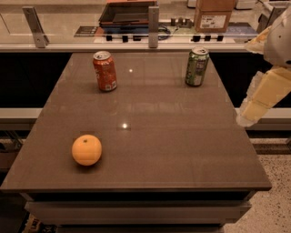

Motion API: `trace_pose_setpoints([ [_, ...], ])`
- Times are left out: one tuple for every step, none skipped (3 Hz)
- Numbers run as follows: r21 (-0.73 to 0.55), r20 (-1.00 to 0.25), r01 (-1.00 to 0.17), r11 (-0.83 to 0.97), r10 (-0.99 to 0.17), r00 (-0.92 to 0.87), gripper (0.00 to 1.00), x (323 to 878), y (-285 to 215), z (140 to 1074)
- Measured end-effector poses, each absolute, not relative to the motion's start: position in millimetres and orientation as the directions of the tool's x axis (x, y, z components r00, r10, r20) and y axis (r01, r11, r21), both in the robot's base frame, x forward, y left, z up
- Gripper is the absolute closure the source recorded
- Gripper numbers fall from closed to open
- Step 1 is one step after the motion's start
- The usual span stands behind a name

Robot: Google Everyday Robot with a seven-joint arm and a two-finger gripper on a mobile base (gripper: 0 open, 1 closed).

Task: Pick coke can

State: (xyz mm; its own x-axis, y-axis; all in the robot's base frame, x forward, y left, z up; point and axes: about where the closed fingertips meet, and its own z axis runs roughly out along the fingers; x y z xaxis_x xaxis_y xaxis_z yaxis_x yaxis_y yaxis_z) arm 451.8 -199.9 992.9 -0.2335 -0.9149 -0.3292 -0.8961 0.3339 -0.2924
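Observation:
The coke can is red-orange with a silver top and stands upright at the far left of the brown table. My gripper is a cream-coloured part at the right edge of the view. It hangs beyond the table's right side, far from the coke can and holding nothing that I can see.
A green can stands upright at the far right of the table. An orange lies near the front left. Behind the table runs a counter with metal posts, a cardboard box and a dark tray.

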Motion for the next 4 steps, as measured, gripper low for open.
trace_pose_setpoints([
  [-0.284, -0.447, -0.871, 0.401, -0.859, -0.25, 0.0, 468.2, -179.9, 992.6],
  [-0.284, -0.565, -0.843, 0.456, -0.79, -0.237, 0.0, 489.8, -153.1, 990.3],
  [-0.289, -0.66, -0.826, 0.484, -0.726, -0.195, 0.0, 505.4, -126.0, 987.2],
  [-0.278, -0.728, -0.827, 0.489, -0.669, -0.151, 0.0, 521.6, -93.8, 978.5],
])
